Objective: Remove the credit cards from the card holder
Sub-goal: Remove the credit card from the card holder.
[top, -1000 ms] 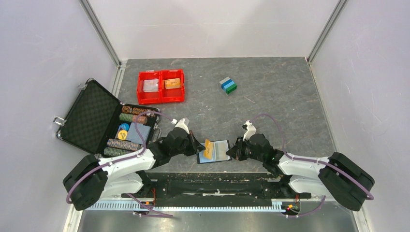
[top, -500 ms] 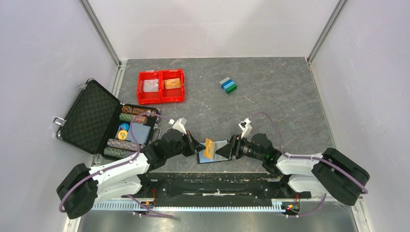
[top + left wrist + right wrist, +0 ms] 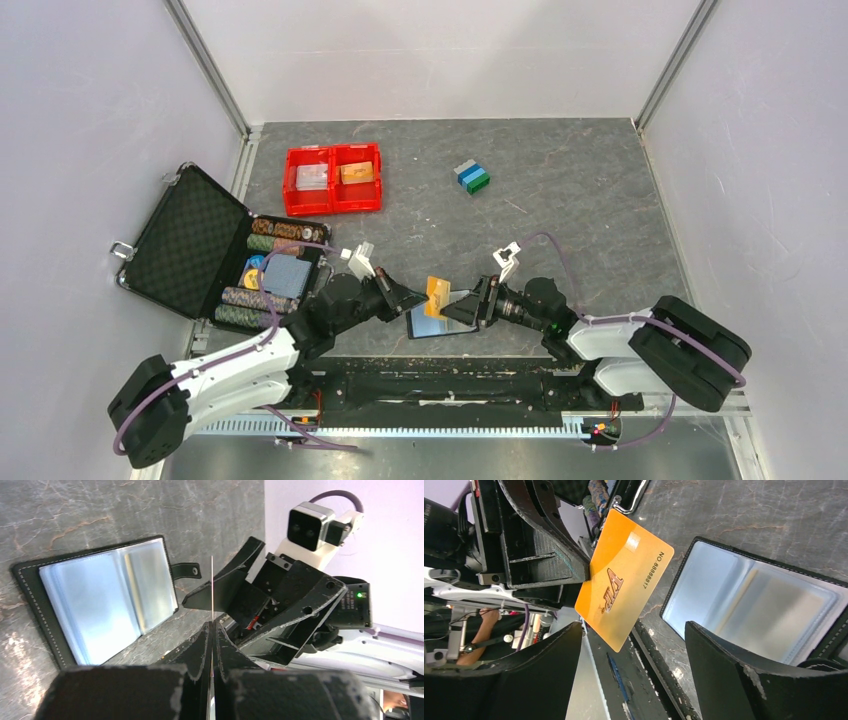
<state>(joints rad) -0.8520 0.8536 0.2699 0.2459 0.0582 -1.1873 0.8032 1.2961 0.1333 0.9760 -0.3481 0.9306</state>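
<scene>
Top external view shows us the left gripper (image 3: 418, 298) clamped on one edge of an orange credit card (image 3: 437, 291), which it holds lifted clear of the card holder (image 3: 430, 327). We see the holder lying open and flat at six o'clock on the table (image 3: 600, 200), its clear sleeves facing up. The right gripper (image 3: 462, 306) has its jaws spread wide and holds nothing, facing the card from three o'clock. A red tray (image 3: 335, 206) sits at eleven o'clock.
</scene>
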